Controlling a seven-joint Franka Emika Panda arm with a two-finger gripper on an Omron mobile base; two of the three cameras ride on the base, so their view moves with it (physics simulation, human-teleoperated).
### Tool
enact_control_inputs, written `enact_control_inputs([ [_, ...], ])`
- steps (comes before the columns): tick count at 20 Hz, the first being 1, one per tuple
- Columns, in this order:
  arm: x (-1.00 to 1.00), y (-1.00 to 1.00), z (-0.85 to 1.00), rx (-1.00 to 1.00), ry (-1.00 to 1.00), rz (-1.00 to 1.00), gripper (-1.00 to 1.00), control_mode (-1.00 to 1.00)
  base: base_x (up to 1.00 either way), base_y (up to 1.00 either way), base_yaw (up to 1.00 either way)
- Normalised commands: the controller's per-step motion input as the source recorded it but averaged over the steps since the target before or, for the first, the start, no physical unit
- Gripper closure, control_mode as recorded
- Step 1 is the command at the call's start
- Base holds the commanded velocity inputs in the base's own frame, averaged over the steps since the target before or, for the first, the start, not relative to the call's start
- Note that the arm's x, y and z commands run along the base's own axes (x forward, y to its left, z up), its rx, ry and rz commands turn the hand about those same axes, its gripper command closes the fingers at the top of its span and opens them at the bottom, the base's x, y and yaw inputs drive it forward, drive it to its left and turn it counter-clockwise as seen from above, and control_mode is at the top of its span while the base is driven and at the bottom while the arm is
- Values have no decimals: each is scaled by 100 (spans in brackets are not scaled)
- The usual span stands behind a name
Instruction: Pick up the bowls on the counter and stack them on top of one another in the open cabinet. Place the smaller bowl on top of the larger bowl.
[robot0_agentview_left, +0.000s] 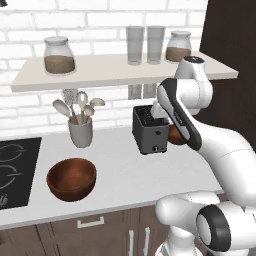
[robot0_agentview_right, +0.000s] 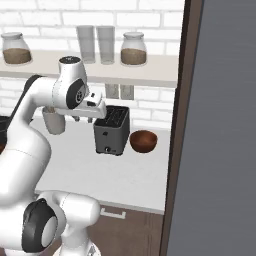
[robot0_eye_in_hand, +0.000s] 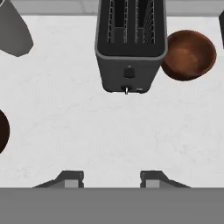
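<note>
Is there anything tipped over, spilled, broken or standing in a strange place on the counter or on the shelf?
Nothing stands out. The larger bowl and the smaller bowl sit upright on the counter, the toaster and utensil cup stand straight, and the jars and glasses on the shelf are upright. No spill shows.

two bowls (robot0_agentview_left: 71, 178), two jars (robot0_agentview_left: 59, 55), two glasses (robot0_agentview_left: 135, 45); one toaster (robot0_agentview_left: 149, 129)

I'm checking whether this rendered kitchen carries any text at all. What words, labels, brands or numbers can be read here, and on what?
None can be read.
The toaster has a knob and lever on its front, with no legible marking.
The jars on the shelf carry no labels.
The stovetop shows curved burner outlines, not letters or numbers.
</note>
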Motion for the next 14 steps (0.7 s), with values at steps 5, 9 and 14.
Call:
enact_control_inputs([
  [5, -24, -37, -11, 2, -2, -13, -100, -100, 0, 0, 0],
  [9, -14, -86, -24, 11, -8, -52, -100, -100, 0, 0, 0],
  [14, 0, -62, -22, 14, -10, -65, -100, -100, 0, 0, 0],
])
